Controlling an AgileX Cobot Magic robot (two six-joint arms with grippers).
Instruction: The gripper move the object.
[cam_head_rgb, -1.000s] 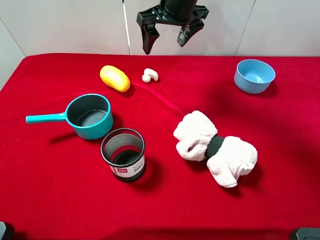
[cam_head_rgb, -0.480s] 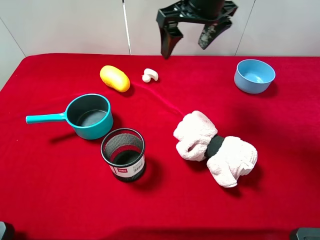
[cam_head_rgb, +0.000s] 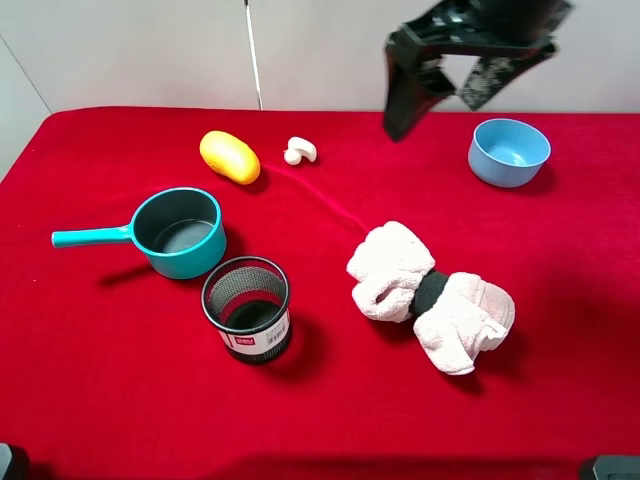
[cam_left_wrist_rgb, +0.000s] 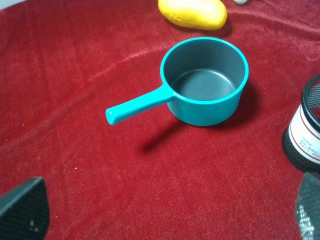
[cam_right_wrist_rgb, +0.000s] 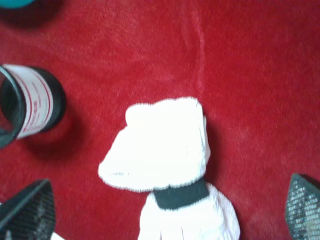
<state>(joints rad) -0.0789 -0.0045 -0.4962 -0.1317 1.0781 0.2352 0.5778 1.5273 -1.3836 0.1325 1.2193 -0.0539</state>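
The black claw-like right gripper (cam_head_rgb: 450, 90) hangs above the far edge of the red cloth-covered table (cam_head_rgb: 100, 380), between the small off-white mushroom-shaped toy (cam_head_rgb: 300, 151) and the light blue round bowl (cam_head_rgb: 509, 151). Its fingers are spread wide and hold nothing. In the right wrist view, 2 dark textured fingertips (cam_right_wrist_rgb: 27, 210) sit at opposite sides with the fluffy white towel roll (cam_right_wrist_rgb: 160, 150) between them, far below.

The mushroom-shaped toy lies on its side on the cloth near the far edge, just beside the yellow-orange oval object (cam_head_rgb: 229, 157) and apart from it, well clear of the gripper.

The left gripper's 2 dark fingertips (cam_left_wrist_rgb: 22, 210) appear at opposite sides of the left wrist view, set apart, with nothing between them. Ahead of them stands the teal saucepan with a straight handle (cam_left_wrist_rgb: 200, 82), upright and empty.

The black mesh cylindrical pen cup (cam_head_rgb: 246, 308) stands upright just beside the saucepan. It carries 1 white label (cam_head_rgb: 255, 338) with red print; the lettering is too small to read. The towel roll is cinched at its middle by 1 black band (cam_head_rgb: 431, 292).
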